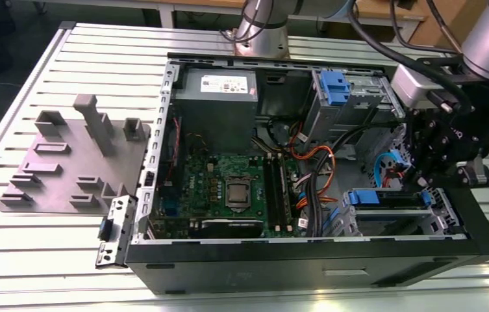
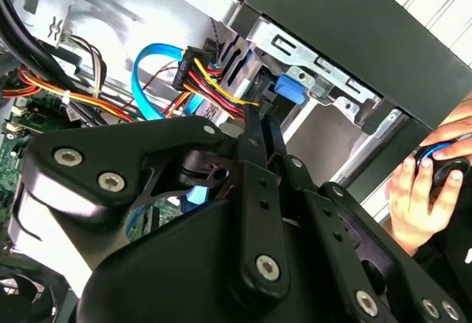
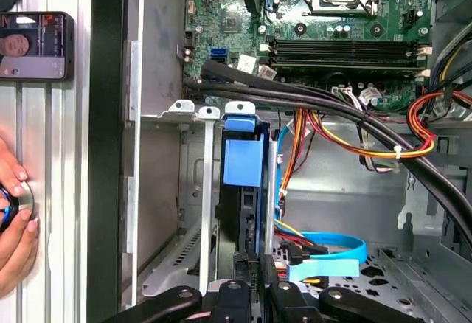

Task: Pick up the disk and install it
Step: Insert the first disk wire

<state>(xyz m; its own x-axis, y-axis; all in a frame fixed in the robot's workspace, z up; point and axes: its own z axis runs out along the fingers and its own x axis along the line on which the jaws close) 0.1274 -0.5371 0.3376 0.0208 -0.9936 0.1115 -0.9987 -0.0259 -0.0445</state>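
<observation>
The open computer case (image 1: 313, 260) lies on its side on the slatted metal surface (image 1: 45, 253), and the arm reaches into the case's corner at the exterior view's right. There the gripper (image 1: 421, 184) has closed on the disk (image 1: 388, 198), which sits in the drive cage (image 1: 439, 221) at that corner with its blue carrier rail showing. In the first wrist view the disk (image 3: 243, 190) stands on edge in a slot of the cage, directly ahead of the gripper (image 3: 254, 275), whose two narrow fingers (image 3: 243, 279) are drawn close together around the disk's near edge; they appear clamped on it. In the second wrist view the gripper (image 2: 258, 127) points at the blue latch tab of the disk (image 2: 289, 89) beside a bundle of coloured power wires (image 2: 214, 87). A light blue data cable (image 3: 332, 253) curls just beside the slot. A person's hand (image 2: 420, 190) rests outside the case wall. A grey fixture plate (image 1: 71, 162) lies well apart, at the exterior view's left.
</observation>
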